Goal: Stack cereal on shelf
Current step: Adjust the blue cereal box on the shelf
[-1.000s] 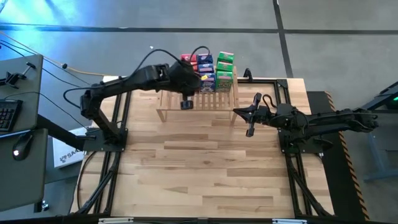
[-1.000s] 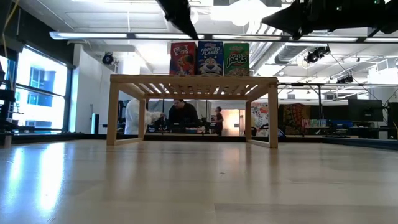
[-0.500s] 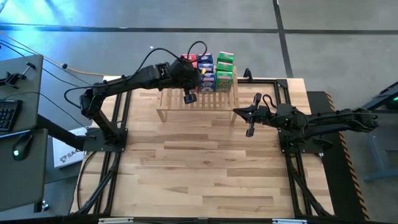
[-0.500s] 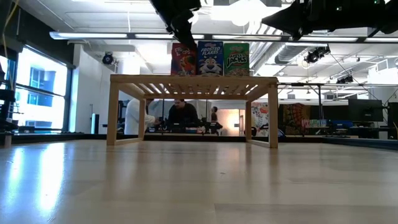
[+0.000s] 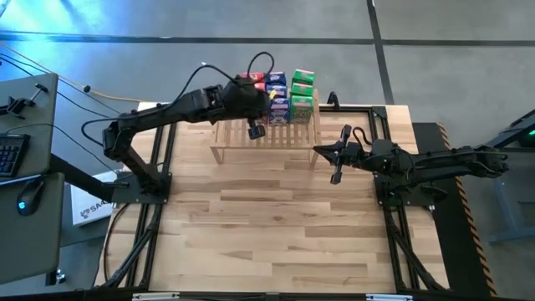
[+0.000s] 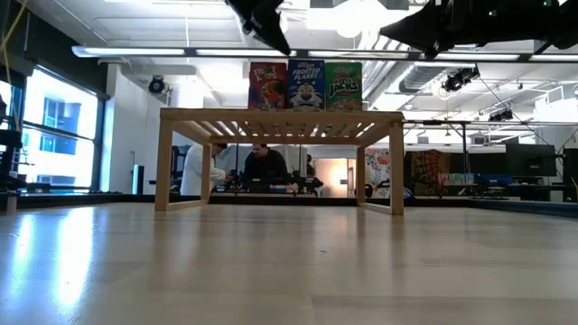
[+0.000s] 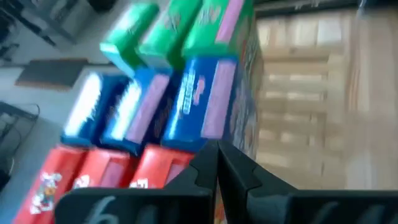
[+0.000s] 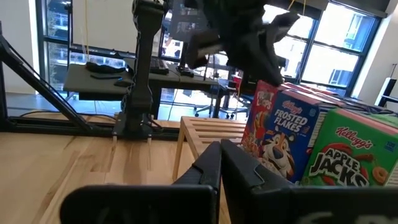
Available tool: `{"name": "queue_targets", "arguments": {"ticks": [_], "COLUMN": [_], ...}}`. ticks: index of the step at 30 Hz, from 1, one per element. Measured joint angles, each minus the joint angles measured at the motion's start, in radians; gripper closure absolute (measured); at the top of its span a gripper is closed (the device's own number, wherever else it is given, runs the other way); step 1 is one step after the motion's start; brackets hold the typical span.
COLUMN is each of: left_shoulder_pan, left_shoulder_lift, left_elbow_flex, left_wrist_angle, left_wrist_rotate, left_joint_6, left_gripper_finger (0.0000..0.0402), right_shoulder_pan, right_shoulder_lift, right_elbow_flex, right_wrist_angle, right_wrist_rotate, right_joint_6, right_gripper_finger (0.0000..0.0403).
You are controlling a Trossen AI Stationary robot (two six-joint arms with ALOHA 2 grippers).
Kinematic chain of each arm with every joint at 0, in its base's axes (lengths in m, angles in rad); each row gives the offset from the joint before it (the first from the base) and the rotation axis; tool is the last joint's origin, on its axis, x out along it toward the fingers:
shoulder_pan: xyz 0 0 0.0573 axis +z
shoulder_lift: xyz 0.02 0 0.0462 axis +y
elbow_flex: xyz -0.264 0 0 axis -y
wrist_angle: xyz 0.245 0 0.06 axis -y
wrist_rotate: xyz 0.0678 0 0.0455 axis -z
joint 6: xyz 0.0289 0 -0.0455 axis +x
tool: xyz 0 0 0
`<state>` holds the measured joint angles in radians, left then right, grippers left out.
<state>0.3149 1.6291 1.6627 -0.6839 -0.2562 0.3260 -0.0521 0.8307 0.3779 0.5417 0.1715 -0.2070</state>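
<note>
The left tool (image 5: 255, 130) hangs over the shelf (image 5: 224, 140), just in front of the red boxes (image 5: 253, 80), its fingers (image 7: 214, 165) pressed together with nothing between them. In its wrist view the closed tips sit right above the near red box, with the blue boxes (image 7: 155, 106) and green boxes (image 7: 180, 28) in rows beyond. From the low view only the dark underside of that arm shows above the boxes' tops.

The cereal stands on the shelf's far right part in three columns: red on the left, blue (image 5: 277, 92) in the middle, green (image 5: 302, 90) on the right. Seen level, the front row reads red (image 6: 264, 86), blue (image 6: 304, 86), green (image 6: 343, 86), upright and touching side by side.

The right tool (image 5: 335, 172) waits off the shelf's right end over the desk (image 5: 276, 234), fingers (image 8: 217, 165) shut and empty, pointing towards the boxes.

People stand in the room behind the shelf (image 6: 262, 167).
</note>
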Motion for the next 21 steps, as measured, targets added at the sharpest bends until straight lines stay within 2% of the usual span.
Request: {"name": "queue_targets", "arguments": {"ticks": [4,11,21], "left_shoulder_pan": [0.007,0.052,0.054], "left_shoulder_lift": [-0.015,0.008,0.008], "left_elbow_flex": [0.002,0.000,0.000], "left_wrist_angle": [0.072,0.045,0.022], "left_wrist_rotate": [-0.007,-0.009,-0.027], "left_joint_6": [0.012,0.018,0.026], "left_gripper_finger": [0.0401,0.0401,0.0401], "right_shoulder_pan": [0.000,0.000,0.000], "right_shoulder_lift": [0.000,0.000,0.000], "right_elbow_flex": [0.000,0.000,0.000], "right_wrist_angle": [0.000,0.001,0.001], "right_wrist_rotate": [-0.001,-0.006,-0.005], "right_joint_6": [0.000,0.008,0.008], "right_gripper_finger": [0.0403,0.0403,0.0403]}}
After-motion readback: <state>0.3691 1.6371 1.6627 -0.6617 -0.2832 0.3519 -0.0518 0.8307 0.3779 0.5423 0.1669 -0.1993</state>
